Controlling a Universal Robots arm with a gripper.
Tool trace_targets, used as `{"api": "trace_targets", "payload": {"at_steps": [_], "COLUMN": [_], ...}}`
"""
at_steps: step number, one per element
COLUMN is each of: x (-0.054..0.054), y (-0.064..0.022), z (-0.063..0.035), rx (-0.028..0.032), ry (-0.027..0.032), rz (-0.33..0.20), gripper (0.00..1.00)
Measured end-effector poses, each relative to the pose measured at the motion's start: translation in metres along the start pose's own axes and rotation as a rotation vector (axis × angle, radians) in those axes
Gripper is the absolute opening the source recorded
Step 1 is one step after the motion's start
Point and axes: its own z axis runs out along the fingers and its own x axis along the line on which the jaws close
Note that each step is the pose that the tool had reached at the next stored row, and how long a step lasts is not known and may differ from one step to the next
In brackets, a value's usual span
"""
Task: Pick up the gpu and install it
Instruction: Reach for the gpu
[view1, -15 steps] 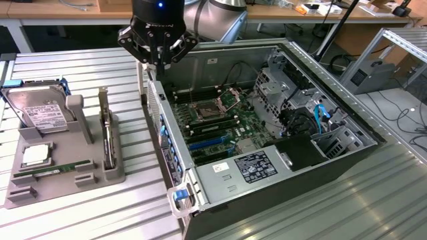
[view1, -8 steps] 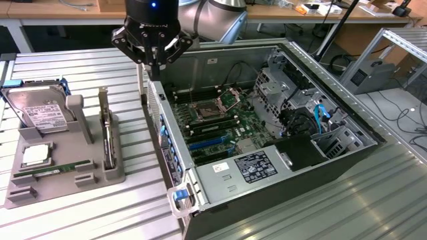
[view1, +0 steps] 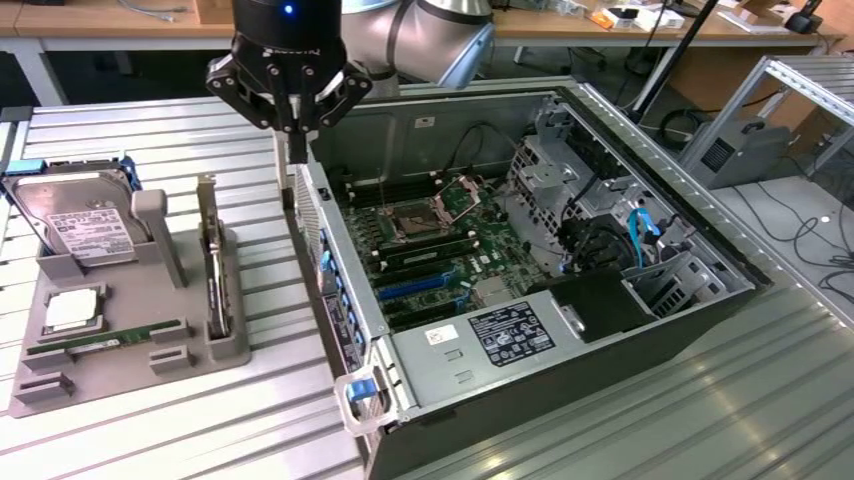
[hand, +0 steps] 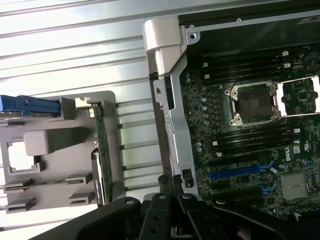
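Observation:
The gpu (view1: 210, 262) stands on edge in a slot of the grey holder (view1: 200, 358), its silver bracket end pointing up. In the wrist view the gpu (hand: 102, 152) appears edge-on as a thin green board. My gripper (view1: 296, 124) hangs above the rear edge of the open computer case (view1: 320, 250), to the exterior view's right of the gpu and apart from it. Its fingers are shut with nothing between them. The gripper (hand: 168, 186) sits over the case's rear wall in the wrist view. A blue expansion slot (view1: 416, 285) lies on the motherboard (view1: 447, 235).
The holder also carries a silver hard drive (view1: 80, 228), a processor (view1: 70, 312) and a RAM stick (view1: 110, 343). Drive cages and cables (view1: 627, 240) occupy the case at the exterior view's right. A metal frame (view1: 787, 110) stands beyond the table.

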Motion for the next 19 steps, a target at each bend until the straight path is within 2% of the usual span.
{"api": "trace_targets", "payload": {"at_steps": [19], "x": [0.027], "y": [-0.0041], "z": [-0.0008], "rx": [0.0000], "ry": [0.0000], "rz": [0.000], "gripper": [0.11]}}
